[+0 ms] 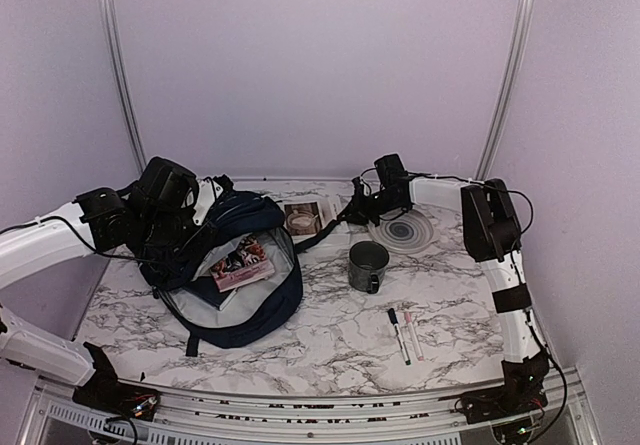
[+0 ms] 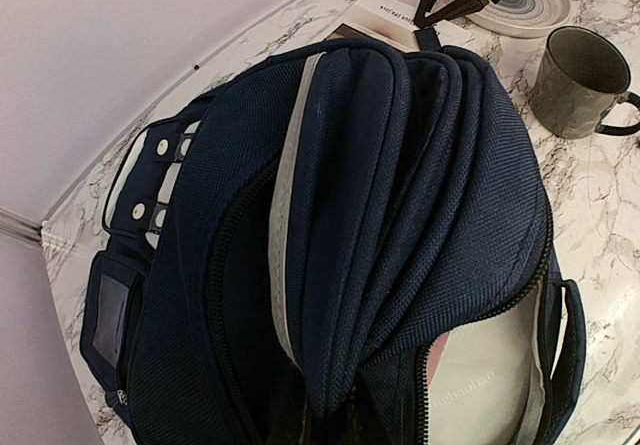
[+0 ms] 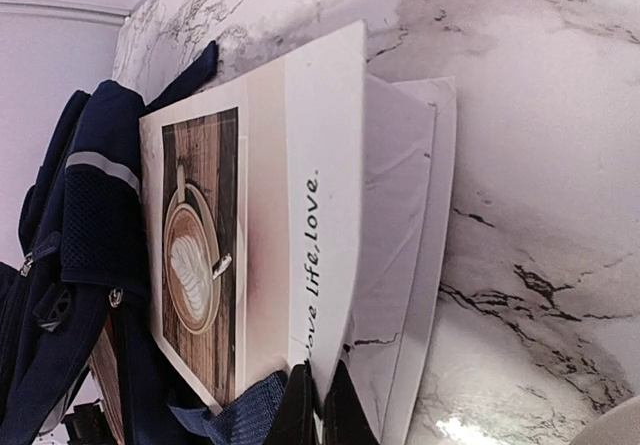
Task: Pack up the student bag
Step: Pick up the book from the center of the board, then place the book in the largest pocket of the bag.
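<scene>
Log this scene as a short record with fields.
bag: student bag, unzipped, on the table's left side, pink item inside
left gripper: shut on the bag's top fabric
right gripper: shut on the coffee-cover booklet's edge, beside the bag
also on the table: mug, plate, two markers

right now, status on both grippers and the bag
Left gripper shut on student bag rim, bag open. Right gripper shut on coffee-cover notebook edge. Strap lies beside that grip; mug stands apart.
</scene>
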### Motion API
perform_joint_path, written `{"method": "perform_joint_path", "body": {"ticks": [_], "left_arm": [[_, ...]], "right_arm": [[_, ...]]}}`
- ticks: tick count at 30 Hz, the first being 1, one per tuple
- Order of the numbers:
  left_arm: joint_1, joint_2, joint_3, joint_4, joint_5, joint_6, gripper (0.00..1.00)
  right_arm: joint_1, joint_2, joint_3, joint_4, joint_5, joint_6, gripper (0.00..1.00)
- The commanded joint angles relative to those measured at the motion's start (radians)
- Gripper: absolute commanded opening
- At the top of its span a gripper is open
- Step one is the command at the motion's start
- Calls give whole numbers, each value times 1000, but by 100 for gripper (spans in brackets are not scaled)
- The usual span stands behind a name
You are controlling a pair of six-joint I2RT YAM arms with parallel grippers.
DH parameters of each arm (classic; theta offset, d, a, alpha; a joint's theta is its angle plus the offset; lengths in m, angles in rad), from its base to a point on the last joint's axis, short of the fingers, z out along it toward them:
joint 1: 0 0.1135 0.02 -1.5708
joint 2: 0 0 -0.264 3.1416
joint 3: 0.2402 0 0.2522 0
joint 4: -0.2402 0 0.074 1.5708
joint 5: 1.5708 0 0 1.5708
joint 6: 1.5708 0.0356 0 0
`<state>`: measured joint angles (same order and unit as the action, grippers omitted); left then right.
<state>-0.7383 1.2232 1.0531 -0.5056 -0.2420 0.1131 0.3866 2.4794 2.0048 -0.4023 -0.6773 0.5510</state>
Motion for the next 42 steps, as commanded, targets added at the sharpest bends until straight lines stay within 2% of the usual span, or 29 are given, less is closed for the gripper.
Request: {"method": "perform_joint_path", "body": {"ticks": [1, 11, 25, 29, 32, 36, 38, 42], "left_arm": [[15, -17, 29, 17, -33, -7, 0], [69, -46, 32, 23, -94, -33, 0], [132, -103, 22, 49, -138, -62, 0], [141, -118, 22, 55, -138, -72, 0], [140, -136, 17, 70, -129, -72, 0], [142, -167, 6, 91, -89, -67, 0], [141, -175, 5, 93, -86, -69, 0], [140, -183, 7, 96, -84, -72, 0]], "right_arm": [[17, -41, -24, 59, -88, 20, 0], [11, -300, -146, 119, 18, -4, 0], [11, -654, -263, 32, 254, -89, 0], [22, -802, -340, 3, 287, -105, 0], [43, -901, -392, -45, 242, -119, 0], [83, -963, -433, -184, 53, -115, 0], [123, -993, -467, -231, 8, -107, 0], [238, -1032, -580, -132, -186, -24, 0]]}}
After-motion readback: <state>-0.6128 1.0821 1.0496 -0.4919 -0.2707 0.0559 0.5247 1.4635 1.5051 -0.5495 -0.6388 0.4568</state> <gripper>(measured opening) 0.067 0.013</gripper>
